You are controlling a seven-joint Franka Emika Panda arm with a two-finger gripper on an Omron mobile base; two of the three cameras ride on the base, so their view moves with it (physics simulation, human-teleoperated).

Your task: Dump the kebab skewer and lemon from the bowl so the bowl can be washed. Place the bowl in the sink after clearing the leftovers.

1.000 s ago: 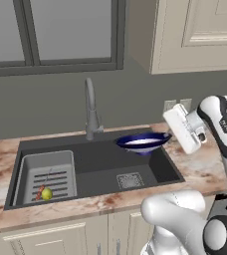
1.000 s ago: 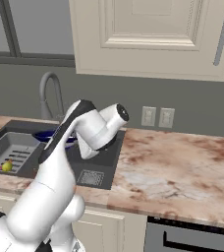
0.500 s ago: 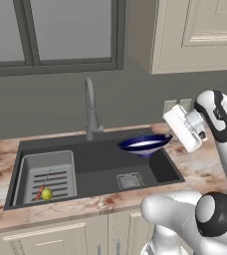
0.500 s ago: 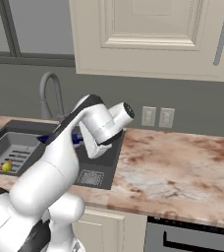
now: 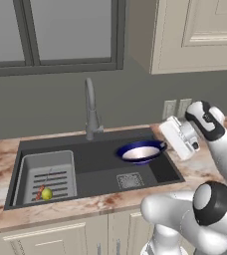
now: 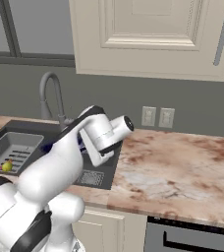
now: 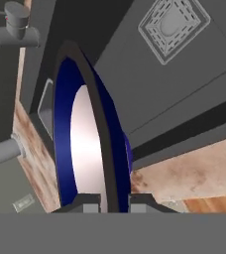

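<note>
The bowl (image 5: 141, 152), dark blue outside and white inside, hangs upright over the right half of the sink (image 5: 98, 175). My gripper (image 5: 164, 145) is shut on its right rim. In the hand view the bowl (image 7: 85, 144) stands edge-on, and the gripper (image 7: 114, 201) pinches its rim between both fingertips (image 7: 90, 203). The lemon (image 5: 47, 193) and the kebab skewer (image 5: 39, 191) lie in the grey slatted rack at the sink's left. From the right base view the lemon (image 6: 7, 167) also shows there, while my arm hides most of the bowl.
The slatted rack insert (image 5: 33, 167) fills the sink's left half. A square drain (image 5: 130, 180) sits below the bowl, and the tall faucet (image 5: 89, 107) stands behind the basin. Marble counter (image 6: 173, 172) stretches to the right, with wall outlets (image 5: 176, 108) behind.
The hand and the bowl have dropped slightly lower over the sink's right half. The grip on the rim is unchanged.
</note>
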